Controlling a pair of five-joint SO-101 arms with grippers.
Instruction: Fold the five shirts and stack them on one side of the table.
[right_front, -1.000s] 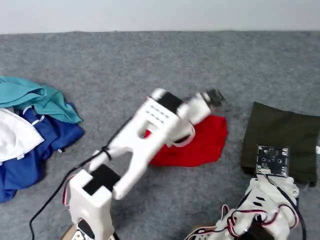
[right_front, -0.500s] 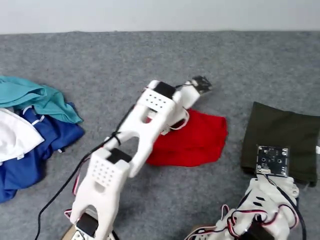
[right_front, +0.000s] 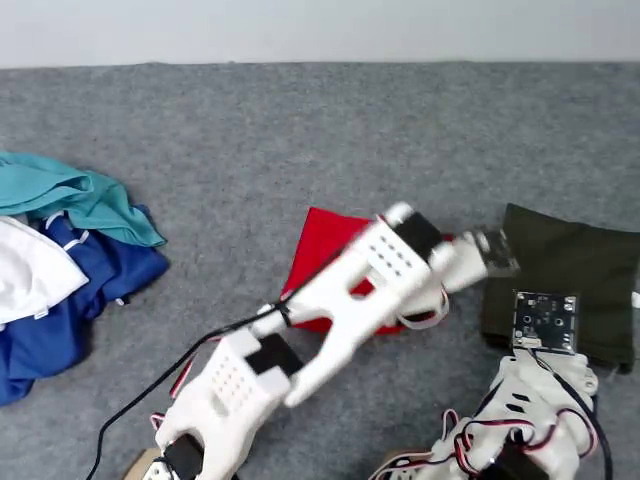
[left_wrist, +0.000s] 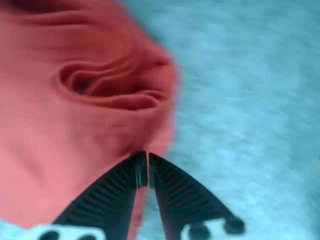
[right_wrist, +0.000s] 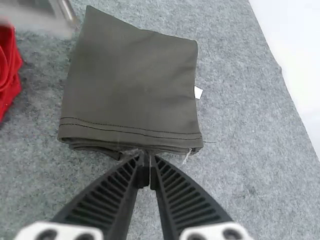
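Observation:
A red shirt (right_front: 330, 240) lies crumpled mid-table, rumpled into folds in the left wrist view (left_wrist: 75, 100). My left arm stretches across it, and my left gripper (right_front: 495, 255) is shut, with its tips (left_wrist: 143, 167) at the shirt's edge over the grey cloth. Whether fabric is pinched I cannot tell. A folded dark olive shirt (right_front: 570, 260) lies flat at the right. My right gripper (right_wrist: 144, 170) is shut just off the near hem of that olive shirt (right_wrist: 130, 85).
At the left edge a teal shirt (right_front: 70, 195), a white shirt (right_front: 30, 270) and a blue shirt (right_front: 90, 280) lie heaped together. Grey felt (right_front: 300, 130) covers the table, with a pale wall behind. The right arm's base (right_front: 530, 420) sits at the front right.
My left arm swung from the red shirt's far side to its right side, ending near the olive shirt. The right arm stayed still.

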